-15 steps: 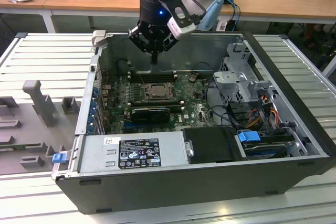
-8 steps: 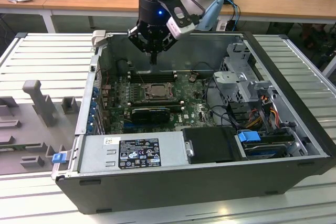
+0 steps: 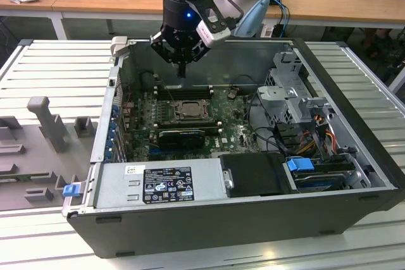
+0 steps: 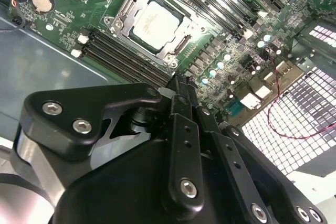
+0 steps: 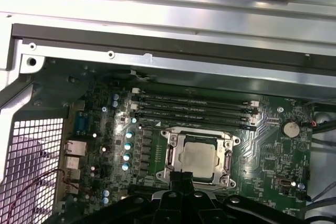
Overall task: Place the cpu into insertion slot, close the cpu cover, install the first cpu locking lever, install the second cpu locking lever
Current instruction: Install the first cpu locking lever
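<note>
The gripper (image 3: 182, 73) is held with its fingers drawn together, and nothing is seen between them. In both wrist views (image 4: 178, 81) (image 5: 181, 178) the narrow fingertips are met in a single point. The tip is carried above the board inside the open computer case (image 3: 240, 226), and no contact with anything is seen.

The case is laid on its side on a slatted metal table (image 3: 57, 74), directly under the gripper. Its floor is taken up by the green motherboard (image 3: 231, 128) (image 5: 262, 150). A grey power supply (image 3: 158, 184) is seated along the case wall well away from the fingertips. A metal drive cage (image 3: 291, 102) is fixed off to the exterior view's right of the gripper.

The long black memory slots (image 3: 183, 91) (image 5: 194, 109) are found almost straight beneath the fingertips. Just beside them, near the tip, the insertion slot (image 3: 168, 113) (image 5: 167, 139) is set in the board.

The cpu cover (image 5: 200, 136) (image 4: 126, 11) is seen lying flat over the slot, with its silver frame around the cut-out centre. The cpu (image 5: 199, 156) (image 4: 156, 24) is seated inside the slot, and its dull metal top is shown through that cut-out, apart from the gripper. Whether the locking levers are latched cannot be told.
</note>
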You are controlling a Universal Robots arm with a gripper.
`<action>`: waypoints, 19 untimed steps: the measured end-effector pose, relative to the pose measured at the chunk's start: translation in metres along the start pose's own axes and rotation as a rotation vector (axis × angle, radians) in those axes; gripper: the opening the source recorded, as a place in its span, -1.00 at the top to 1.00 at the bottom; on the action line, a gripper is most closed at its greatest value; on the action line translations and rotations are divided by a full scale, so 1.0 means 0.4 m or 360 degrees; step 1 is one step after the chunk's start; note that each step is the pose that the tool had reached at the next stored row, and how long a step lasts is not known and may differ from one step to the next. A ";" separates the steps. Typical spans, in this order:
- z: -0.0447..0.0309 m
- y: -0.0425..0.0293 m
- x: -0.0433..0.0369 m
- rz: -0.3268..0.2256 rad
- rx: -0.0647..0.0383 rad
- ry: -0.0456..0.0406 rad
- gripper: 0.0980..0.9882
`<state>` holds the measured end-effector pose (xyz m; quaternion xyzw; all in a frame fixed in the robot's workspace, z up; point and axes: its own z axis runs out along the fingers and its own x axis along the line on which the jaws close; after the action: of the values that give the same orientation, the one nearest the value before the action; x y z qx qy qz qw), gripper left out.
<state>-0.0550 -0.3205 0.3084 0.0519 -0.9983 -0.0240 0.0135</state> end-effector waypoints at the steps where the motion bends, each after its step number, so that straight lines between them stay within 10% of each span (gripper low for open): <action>1: 0.000 0.000 0.001 0.0000 -0.0001 0.0000 0.98; 19: 0.001 0.003 0.026 -0.0001 -0.0017 -0.0002 0.98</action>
<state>-0.0653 -0.3205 0.3084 0.0520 -0.9981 -0.0292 0.0132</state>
